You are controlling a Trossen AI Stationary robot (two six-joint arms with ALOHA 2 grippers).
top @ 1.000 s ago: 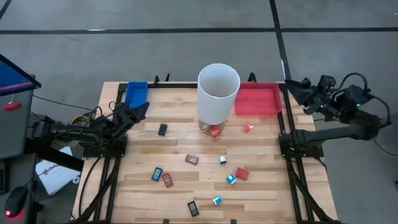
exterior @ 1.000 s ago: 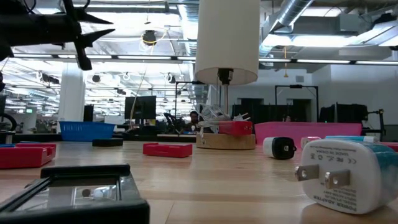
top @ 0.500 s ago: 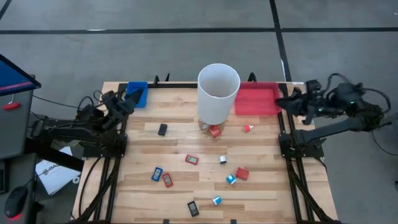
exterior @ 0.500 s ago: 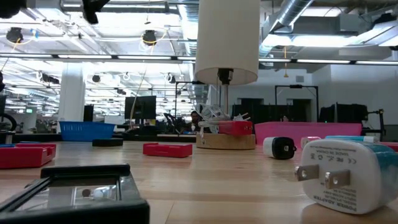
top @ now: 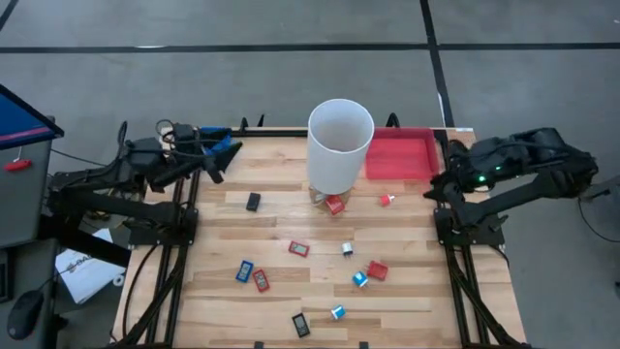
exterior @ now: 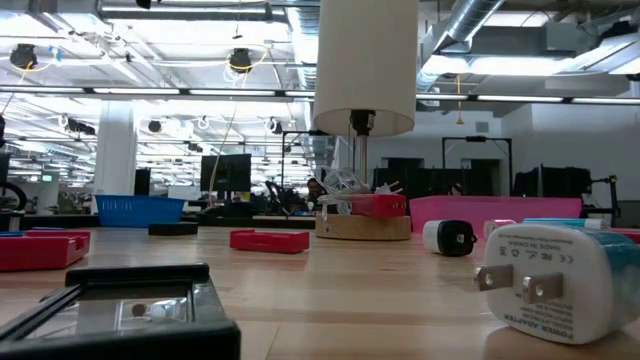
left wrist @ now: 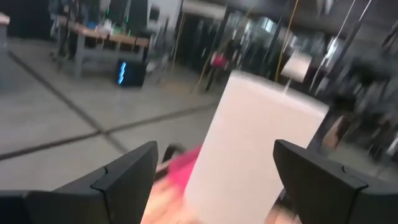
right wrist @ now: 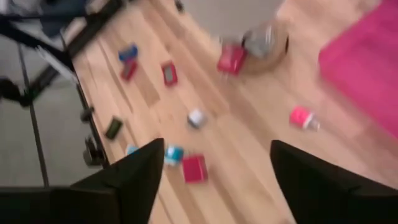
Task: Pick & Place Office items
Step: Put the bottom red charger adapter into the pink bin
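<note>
Both pairs of jaws are seen spread apart and empty: the left gripper (top: pixel 221 155) is held by the blue tray (top: pixel 208 139), the right gripper (top: pixel 438 186) beside the red tray (top: pixel 401 155). The office items (top: pixel 298 248) are left scattered on the wooden table (top: pixel 281 208); both trays look empty, so nearly everything seems undone.

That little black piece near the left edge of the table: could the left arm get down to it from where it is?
Probably yes. The left gripper hangs open over the table's back-left corner, and the black piece lies alone on bare wood close by, with nothing between them.
</note>
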